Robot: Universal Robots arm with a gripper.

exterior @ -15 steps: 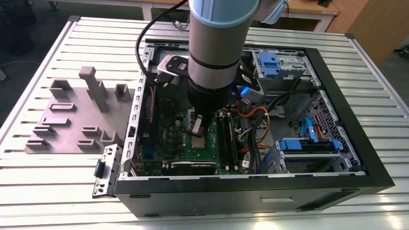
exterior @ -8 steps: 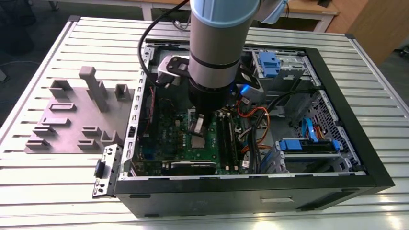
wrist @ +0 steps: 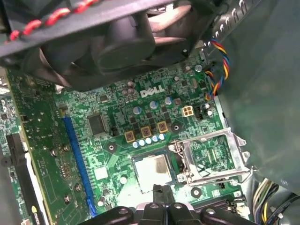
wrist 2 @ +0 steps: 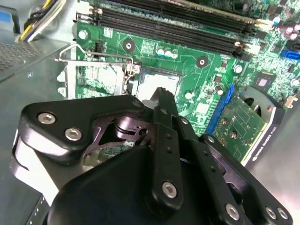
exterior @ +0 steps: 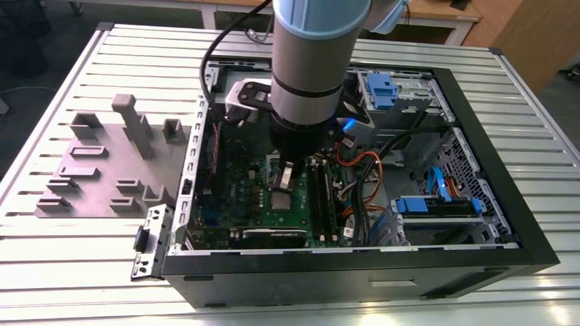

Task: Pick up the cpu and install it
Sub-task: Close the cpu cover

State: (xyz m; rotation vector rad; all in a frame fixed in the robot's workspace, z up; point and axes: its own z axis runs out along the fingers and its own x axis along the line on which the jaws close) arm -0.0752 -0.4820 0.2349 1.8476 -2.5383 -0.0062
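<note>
The arm (exterior: 313,68) reaches straight down into an open desktop computer case (exterior: 344,275) that lies on its side on a slatted metal table (exterior: 91,272), in the middle of the exterior view. Its gripper (exterior: 284,178) hangs low over the green motherboard (exterior: 244,183), beside the long black memory slots (exterior: 322,190).

The cpu (wrist: 152,171) lies flat in its socket on the board, silver top up. In both wrist views the gripper's tips stand just above its near edge; in the second wrist view the dark finger (wrist 2: 161,108) covers part of the chip (wrist 2: 161,79). In the exterior view a small grey square just below the gripper is probably the same chip, though it is hard to make out there.

The gripper (wrist: 159,190) has its two fingers drawn in until the tips meet in one narrow point, with nothing between them. I cannot tell whether the tips touch the cpu or hover just over it.

The metal socket frame (wrist: 211,137) is swung open and lies flat beside the socket, bare board showing through its window. A dark round fan (wrist: 117,47) hangs over the board, and a blue card slot (wrist: 77,159) runs along it.

On the exterior view's left, outside the case, a grey fixture plate (exterior: 100,170) with raised blocks sits on the table.
</note>
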